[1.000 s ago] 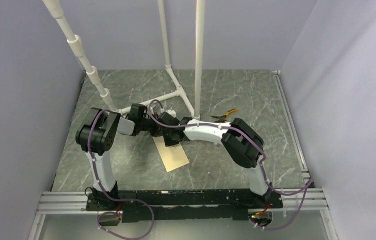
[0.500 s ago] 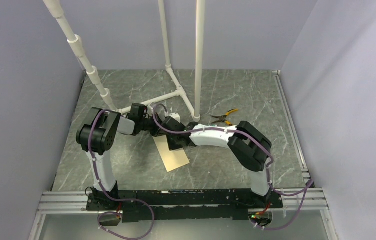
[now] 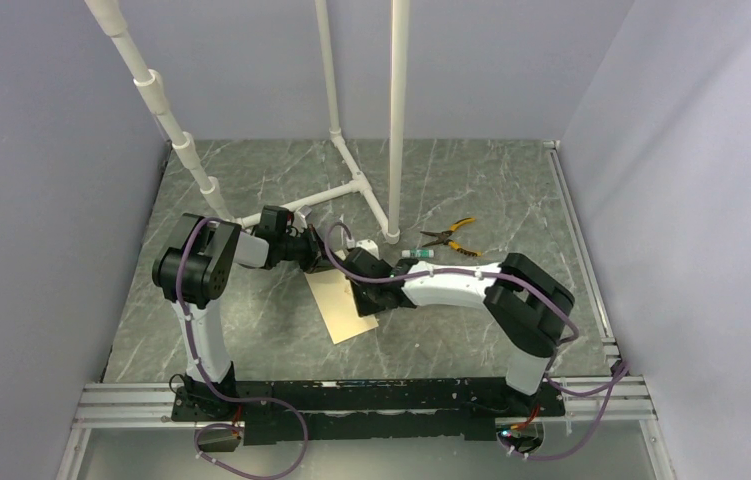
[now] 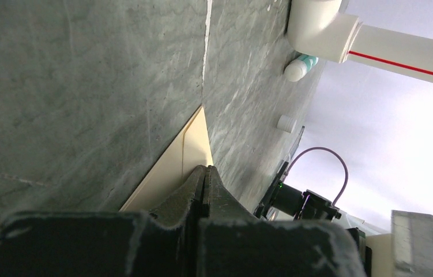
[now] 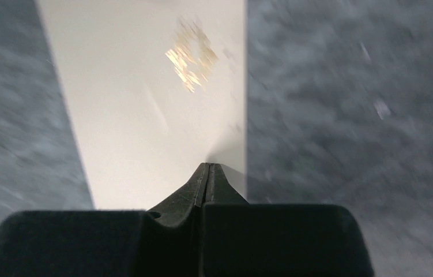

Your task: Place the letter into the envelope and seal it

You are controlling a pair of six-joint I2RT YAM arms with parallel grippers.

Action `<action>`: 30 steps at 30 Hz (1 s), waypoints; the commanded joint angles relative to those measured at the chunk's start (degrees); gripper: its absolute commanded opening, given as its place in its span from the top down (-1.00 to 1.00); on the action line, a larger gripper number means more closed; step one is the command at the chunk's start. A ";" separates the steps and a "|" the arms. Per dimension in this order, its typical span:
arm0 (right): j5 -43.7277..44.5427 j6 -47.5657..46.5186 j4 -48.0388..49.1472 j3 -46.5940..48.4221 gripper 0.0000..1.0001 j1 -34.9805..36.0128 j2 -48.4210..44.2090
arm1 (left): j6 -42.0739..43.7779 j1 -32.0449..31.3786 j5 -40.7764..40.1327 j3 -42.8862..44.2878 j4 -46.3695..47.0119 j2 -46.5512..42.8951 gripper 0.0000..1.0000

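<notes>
Right jaws (shut) slid nearer, seemingly pressing the envelope (image 5: 145,127).

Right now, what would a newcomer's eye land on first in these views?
The two arms meet over the tan envelope in the middle of the table. The left pincer and right pincer, both shut, have their tips down at it. Farther back, yellow-handled pliers lie to the right, beside a white pipe frame.

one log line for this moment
envelope flat on table | left fingers shut, at envelope | right fingers shut, at envelope | letter not visible
</notes>
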 commanded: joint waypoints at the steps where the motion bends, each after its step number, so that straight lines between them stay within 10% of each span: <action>1: 2.57 -2.34 -13.70 -3.14 1.00 0.49 -3.19 | 5.07 0.18 -11.43 -2.06 -9.21 3.73 0.95; 17: 5.53 -7.95 -10.44 27.19 1.00 -3.38 12.55 | 5.10 0.20 -11.57 -2.73 -9.91 3.31 0.95; 30: -0.75 -9.21 -12.53 26.89 0.93 -3.24 17.21 | 5.16 0.20 -11.52 -2.31 -10.03 3.68 0.95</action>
